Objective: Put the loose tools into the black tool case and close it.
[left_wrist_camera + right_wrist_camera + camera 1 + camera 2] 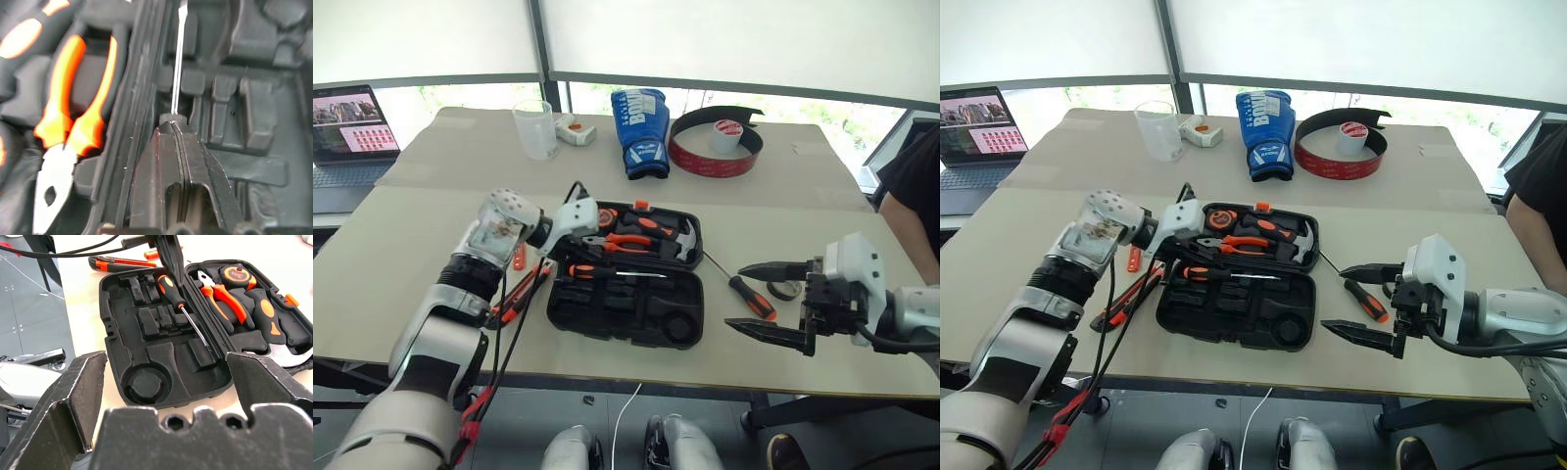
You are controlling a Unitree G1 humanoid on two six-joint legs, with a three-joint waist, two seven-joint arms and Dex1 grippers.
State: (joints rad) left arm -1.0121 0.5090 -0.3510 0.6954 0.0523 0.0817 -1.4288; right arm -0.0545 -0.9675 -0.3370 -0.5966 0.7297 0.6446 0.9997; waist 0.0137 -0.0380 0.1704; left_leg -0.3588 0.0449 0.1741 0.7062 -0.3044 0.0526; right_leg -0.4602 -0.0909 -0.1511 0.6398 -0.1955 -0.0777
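Seating one screwdriver in the open black tool case, left gripper fingers together above its handle; right gripper spread wide, another screwdriver, utility knife and tape roll outstanding

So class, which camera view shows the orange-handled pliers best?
The right wrist view: the orange-handled pliers lie whole in the black moulded-plastic tool case. The left wrist view crops them; both eye views show them small.
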